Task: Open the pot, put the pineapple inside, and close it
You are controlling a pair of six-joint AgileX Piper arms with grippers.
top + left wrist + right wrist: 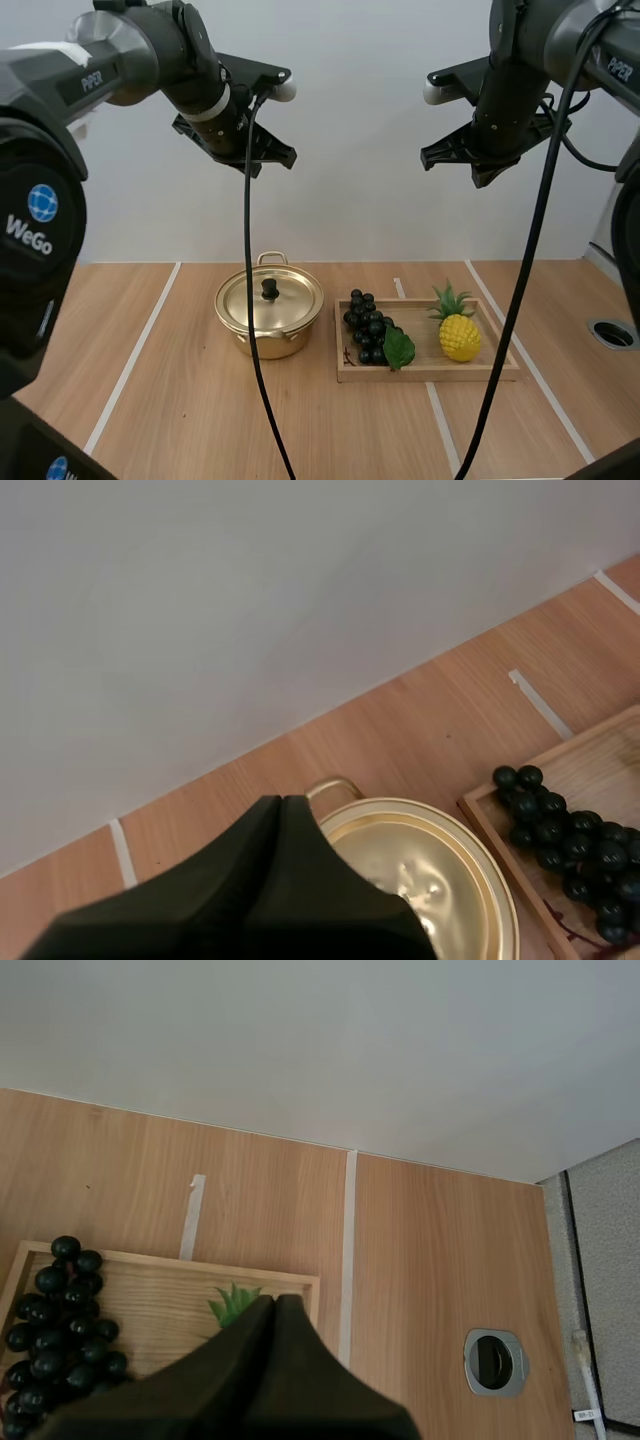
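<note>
High view: nothing is done yet. The lid (288, 300) sits on the pot (265, 345), left of the tray (430, 373), where the pineapple (459, 337) lies at the right end. Left fingers (240, 880) and right fingers (240, 1370) are pressed together, empty, high above; opening, loading and closing remain.

I see a plain white wall (350, 150) at twelve o'clock behind my wooden table (150, 400), which has white tape lines (135, 355) across it and a round metal port (613, 333) at three o'clock.
</note>
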